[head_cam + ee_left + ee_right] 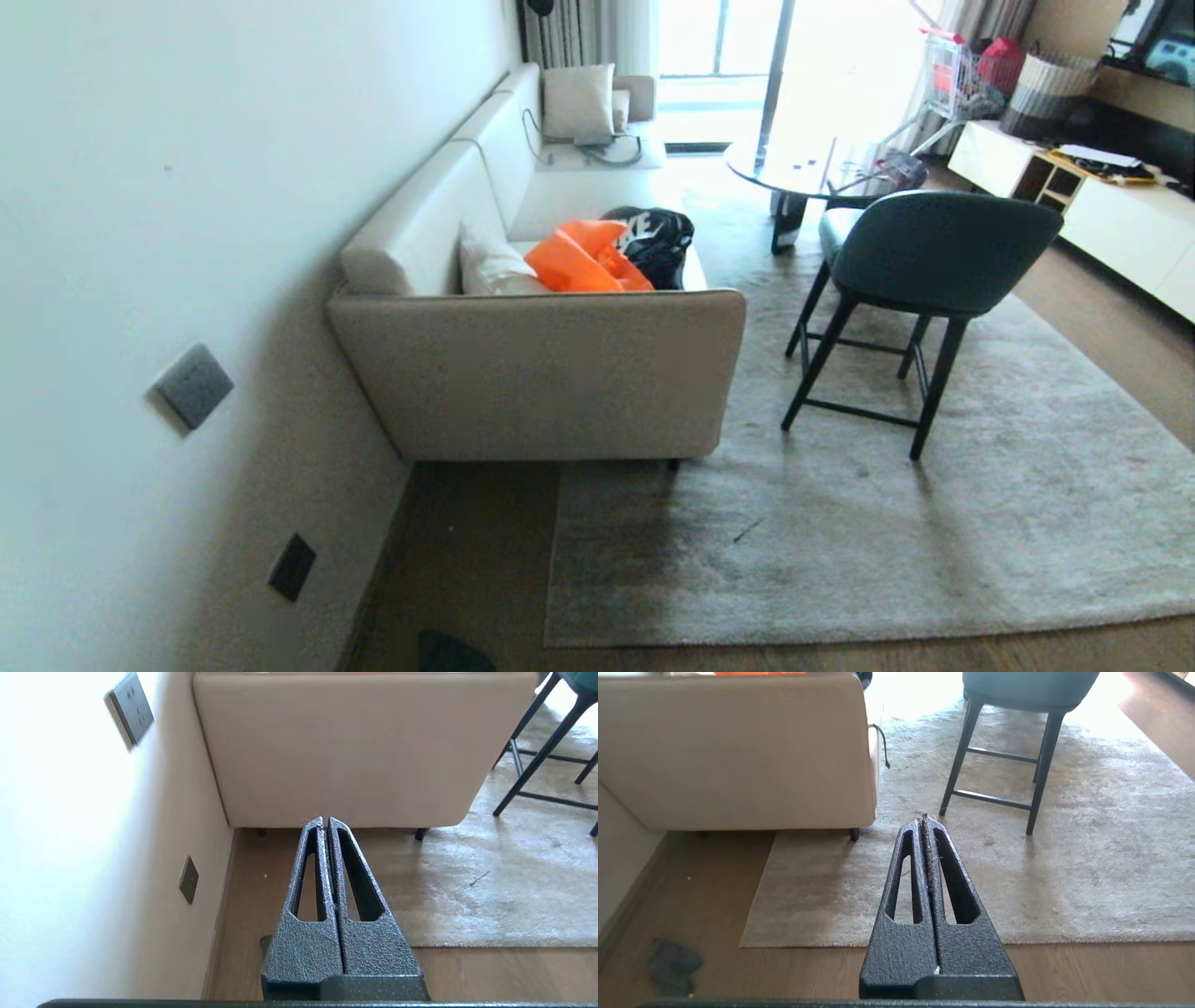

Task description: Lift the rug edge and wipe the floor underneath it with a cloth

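A: Quick count, what's lying around?

B: One rug (887, 523), one cloth (672, 966), one sofa (551, 373), one dark green chair (924, 271), one round desk (794, 168) further back. Two wall plates (193, 385), upper and lower.

A: Grippers?

B: Two. Left gripper (325, 821) is showing in the left wrist view, jaws pressed together, nothing between them, hanging over the bare floor (261, 905) btw the wall and the rug. Right gripper (924, 820) in the right wrist view, jaws likewise closed tight and empty, pointing out over the rug twd the chair legs. Neither arm is showing in the head view.

A: Rug edge, which way is it running?

B: The rug edge (840, 635) nearest the robot is lying flat, long axis going left-right across the head view. Its corner (551, 642) is sitting near the sofa end, side border running away from there and under the sofa.

A: Cloth?

B: Crumpled on the floor, left of that corner, close to the wall skirting, apart from the rug. Too bunched up to give it a direction.
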### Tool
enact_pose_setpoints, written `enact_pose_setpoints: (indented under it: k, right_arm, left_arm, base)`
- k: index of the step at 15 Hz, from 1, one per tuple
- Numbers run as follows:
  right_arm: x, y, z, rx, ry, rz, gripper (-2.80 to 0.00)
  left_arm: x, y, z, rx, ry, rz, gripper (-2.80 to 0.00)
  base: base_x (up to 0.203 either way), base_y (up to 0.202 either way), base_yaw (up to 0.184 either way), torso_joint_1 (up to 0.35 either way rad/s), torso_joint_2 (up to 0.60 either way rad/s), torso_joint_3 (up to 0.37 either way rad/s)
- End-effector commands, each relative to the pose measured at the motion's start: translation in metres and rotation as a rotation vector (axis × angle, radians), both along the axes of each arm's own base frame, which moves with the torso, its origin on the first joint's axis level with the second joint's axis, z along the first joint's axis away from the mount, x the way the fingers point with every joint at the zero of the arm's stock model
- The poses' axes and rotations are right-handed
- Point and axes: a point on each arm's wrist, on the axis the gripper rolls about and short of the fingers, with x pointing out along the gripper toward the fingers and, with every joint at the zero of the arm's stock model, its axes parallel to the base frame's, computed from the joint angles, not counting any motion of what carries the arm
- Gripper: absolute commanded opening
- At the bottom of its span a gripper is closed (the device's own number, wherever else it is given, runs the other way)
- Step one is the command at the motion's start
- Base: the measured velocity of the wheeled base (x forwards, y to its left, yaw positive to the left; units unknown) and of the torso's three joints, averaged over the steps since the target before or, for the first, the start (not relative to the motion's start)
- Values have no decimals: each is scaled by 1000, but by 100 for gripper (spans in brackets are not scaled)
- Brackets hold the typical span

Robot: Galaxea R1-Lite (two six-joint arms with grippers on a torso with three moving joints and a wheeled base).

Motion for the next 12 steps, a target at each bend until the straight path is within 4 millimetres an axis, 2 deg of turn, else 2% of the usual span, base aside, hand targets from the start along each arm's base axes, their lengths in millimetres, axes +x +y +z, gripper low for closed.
enact_pose_setpoints:
  k: [1,9,12]
  right_arm:
    - [0,0,0,-2,-1,-1,-280]
    - [0,0,0,-3,-1,-3,-280]
    - [0,0,0,-3,-1,-1,-280]
  left_arm:
    - [0,0,0,-1,0,0,-280]
    - [0,0,0,-1,0,0,-280]
    - [0,0,0,-1,0,0,-280]
  base:
    - [0,0,0,177,-532,-362]
    - [0,0,0,210,-576,-368]
    - [0,0,0,175,-438,-265]
